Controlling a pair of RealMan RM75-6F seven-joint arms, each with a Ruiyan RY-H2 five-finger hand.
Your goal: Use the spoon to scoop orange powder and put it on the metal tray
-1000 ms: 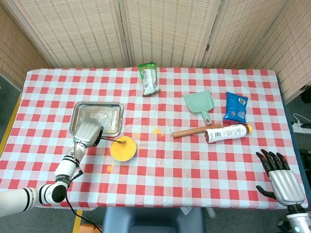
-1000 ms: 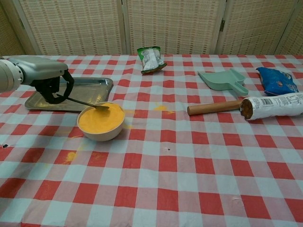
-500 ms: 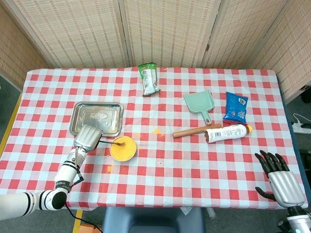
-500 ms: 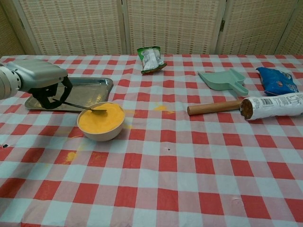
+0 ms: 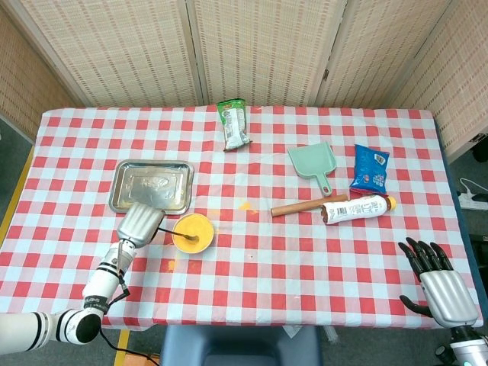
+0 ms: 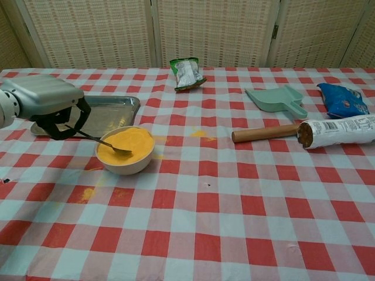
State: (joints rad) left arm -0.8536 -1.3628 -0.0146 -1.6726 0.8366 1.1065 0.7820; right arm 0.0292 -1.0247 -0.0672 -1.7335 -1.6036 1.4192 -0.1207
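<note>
A white bowl (image 5: 194, 233) (image 6: 126, 150) full of orange powder stands just right of the metal tray's (image 5: 151, 187) (image 6: 111, 112) front corner. My left hand (image 5: 140, 223) (image 6: 51, 103) grips the handle of a metal spoon (image 6: 99, 141) (image 5: 181, 235), whose tip dips into the powder near the bowl's front. The hand hovers left of the bowl, over the tray's front edge. My right hand (image 5: 438, 280) rests open at the table's front right corner, holding nothing; only the head view shows it.
Orange powder is spilled on the cloth (image 6: 200, 133) (image 6: 87, 192). A green snack bag (image 5: 234, 123), a mint dustpan (image 5: 314, 163), a blue bag (image 5: 370, 168), a wooden rolling pin (image 5: 305, 206) and a lying bottle (image 5: 358, 208) sit further right.
My left hand has drawn back toward the table's front and tipped the spoon down, so its tip moved across the powder toward the bowl's front. The right hand shifted slightly.
</note>
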